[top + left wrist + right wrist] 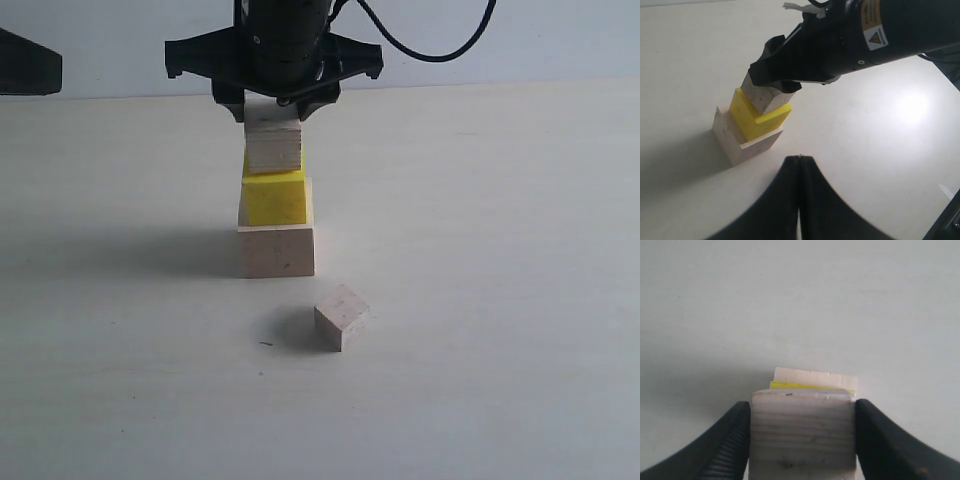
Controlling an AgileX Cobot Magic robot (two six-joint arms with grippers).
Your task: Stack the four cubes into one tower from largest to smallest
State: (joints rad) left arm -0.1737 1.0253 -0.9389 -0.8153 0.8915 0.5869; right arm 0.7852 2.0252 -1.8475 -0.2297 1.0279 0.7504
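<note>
Tower: large cube (pixel 277 250), yellow cube (pixel 275 198) stacked; your right gripper (pixel 274 108) clamps one small cube (pixel 274 145) atop; other small cube (pixel 342 316) awaits on table (pixel 500 300)

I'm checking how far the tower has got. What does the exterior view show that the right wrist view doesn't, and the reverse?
Only the exterior view: the loose small cube lying on the table in front of the large cube, whose full front face shows. Only the right wrist view: the finger pads pressed against both sides of the gripped small cube, its grain clear. Both: the right gripper holding that cube directly above the yellow cube, which sits on the large cube.
</note>
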